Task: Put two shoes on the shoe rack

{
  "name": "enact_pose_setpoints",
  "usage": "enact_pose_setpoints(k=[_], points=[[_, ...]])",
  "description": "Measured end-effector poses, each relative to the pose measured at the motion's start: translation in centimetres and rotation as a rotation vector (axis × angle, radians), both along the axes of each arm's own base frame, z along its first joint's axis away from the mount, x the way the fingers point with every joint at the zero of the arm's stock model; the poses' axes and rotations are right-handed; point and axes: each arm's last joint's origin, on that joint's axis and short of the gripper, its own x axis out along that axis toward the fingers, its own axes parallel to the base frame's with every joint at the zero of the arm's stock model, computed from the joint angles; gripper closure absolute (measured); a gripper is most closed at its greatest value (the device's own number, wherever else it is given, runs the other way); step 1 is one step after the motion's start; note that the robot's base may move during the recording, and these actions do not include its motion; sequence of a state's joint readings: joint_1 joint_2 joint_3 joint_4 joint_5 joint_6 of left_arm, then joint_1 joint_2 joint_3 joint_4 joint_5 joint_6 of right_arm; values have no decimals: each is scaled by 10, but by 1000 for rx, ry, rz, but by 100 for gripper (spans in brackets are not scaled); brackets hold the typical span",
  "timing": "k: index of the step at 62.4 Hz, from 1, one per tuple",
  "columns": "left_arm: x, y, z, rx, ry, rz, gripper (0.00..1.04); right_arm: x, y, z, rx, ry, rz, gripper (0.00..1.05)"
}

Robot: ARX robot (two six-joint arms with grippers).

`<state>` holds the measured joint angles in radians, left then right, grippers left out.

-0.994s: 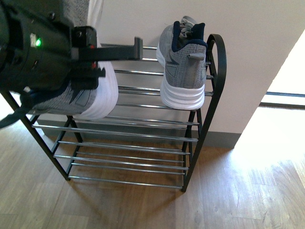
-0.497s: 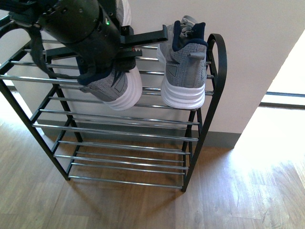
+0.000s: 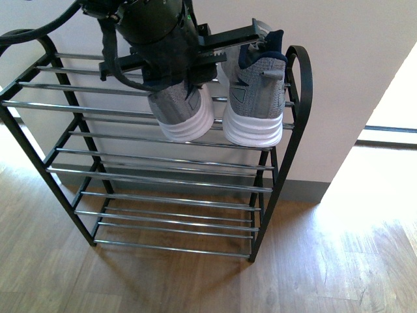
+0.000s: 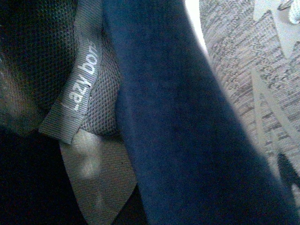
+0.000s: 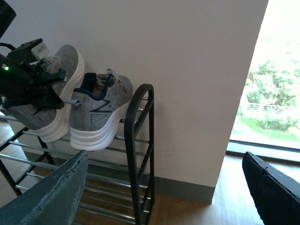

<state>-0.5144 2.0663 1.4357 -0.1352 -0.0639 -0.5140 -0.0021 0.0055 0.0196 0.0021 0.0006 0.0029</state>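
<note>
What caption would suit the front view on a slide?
Left claw holding a grey sneaker beside its mate on the shoe rack's top tier.

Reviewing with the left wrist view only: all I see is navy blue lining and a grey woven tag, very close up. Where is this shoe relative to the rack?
Observer: In the front view, the left gripper holds that grey knit sneaker with the thick white sole at the top tier of the black metal shoe rack with chrome rods.
Operator: Is the other shoe up there?
Observer: Yes. The second grey knit sneaker rests on the same tier at the rack's right end, right beside the held one.
Operator: And the right arm?
Observer: The right gripper is open and empty, back from the rack.
</note>
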Motion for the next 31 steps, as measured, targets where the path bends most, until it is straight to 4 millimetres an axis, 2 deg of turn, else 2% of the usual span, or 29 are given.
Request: enact_pose_setpoints(k=[12, 23, 25, 28, 31], points=[[5, -12, 2, 3, 6, -20, 102, 0, 0, 0, 0, 0, 0, 9], [5, -13, 1, 5, 10, -20, 101, 0, 0, 0, 0, 0, 0, 9], [5, -13, 1, 5, 10, -20, 99, 0, 0, 0, 0, 0, 0, 9], [6, -14, 3, 2, 6, -24, 87, 0, 0, 0, 0, 0, 0, 9], [7, -15, 5, -4, 0, -29, 80, 0, 0, 0, 0, 0, 0, 9]])
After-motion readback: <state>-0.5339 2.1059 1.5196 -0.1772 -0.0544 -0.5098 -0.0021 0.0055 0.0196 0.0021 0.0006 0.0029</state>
